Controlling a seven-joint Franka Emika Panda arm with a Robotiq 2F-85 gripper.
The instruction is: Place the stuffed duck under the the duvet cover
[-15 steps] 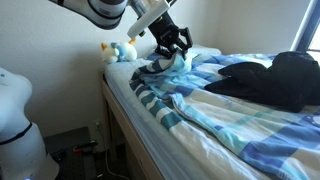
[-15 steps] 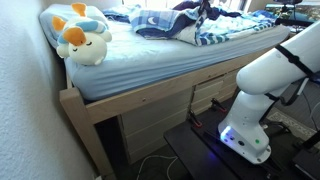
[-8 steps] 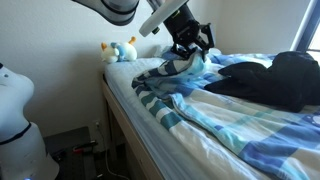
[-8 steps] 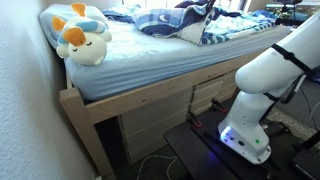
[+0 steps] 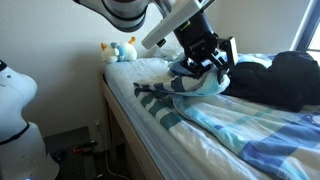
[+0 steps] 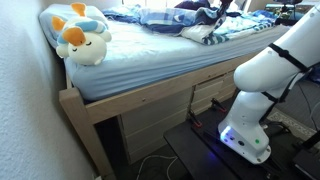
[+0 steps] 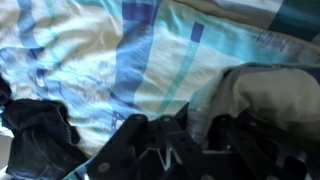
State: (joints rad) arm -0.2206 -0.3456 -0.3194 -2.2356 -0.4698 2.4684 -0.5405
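The stuffed duck, cream with orange and teal parts, lies at the head of the bed on the bare pale blue sheet; it shows large in an exterior view. The striped duvet cover covers the rest of the bed and also shows in an exterior view. My gripper is shut on the duvet cover's edge and holds it lifted and folded back, well away from the duck. In the wrist view, striped fabric fills the frame and a fold sits pinched between the jaws of the gripper.
A black bundle of fabric lies on the duvet beyond the gripper and shows in the wrist view. The bare sheet lies between duck and duvet. The robot's white base stands beside the wooden bed frame.
My gripper has moved away from the duck along the bed, dragging the duvet cover's edge with it. More bare sheet shows near the duck. The duck has not moved.
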